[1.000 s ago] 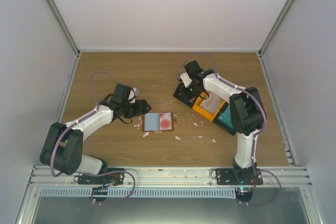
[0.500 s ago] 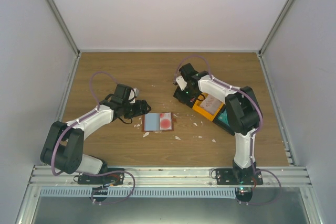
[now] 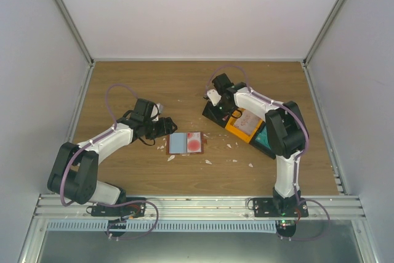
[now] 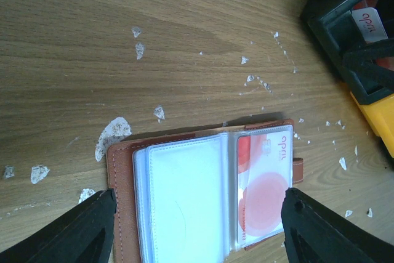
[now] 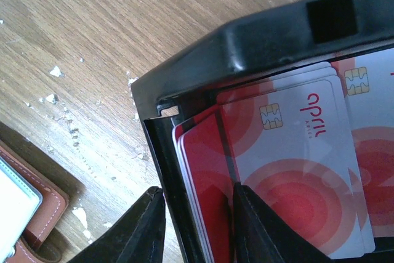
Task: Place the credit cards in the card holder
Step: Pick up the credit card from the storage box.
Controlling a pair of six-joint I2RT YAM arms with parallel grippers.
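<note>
The card holder (image 3: 186, 143) lies open on the table, a brown wallet with pale pockets. In the left wrist view the card holder (image 4: 184, 201) has one red-and-white card (image 4: 265, 183) in its right pocket. My left gripper (image 4: 197, 238) is open, its fingers either side of the wallet's near part; in the top view my left gripper (image 3: 167, 127) is just left of it. My right gripper (image 5: 197, 229) is open at the black bin (image 5: 246, 47), one finger outside the wall, the other on the stacked red-and-white credit cards (image 5: 289, 152). From above, my right gripper (image 3: 217, 108) is over that bin.
An orange bin (image 3: 241, 125) and a dark bin with teal contents (image 3: 265, 138) stand right of the black bin (image 3: 215, 115). White scraps (image 4: 114, 137) litter the wood around the wallet. The wallet's corner (image 5: 31, 214) lies left of the bin.
My right gripper has shifted a little left and down onto the black bin's edge. The left arm and the wallet have not moved.
</note>
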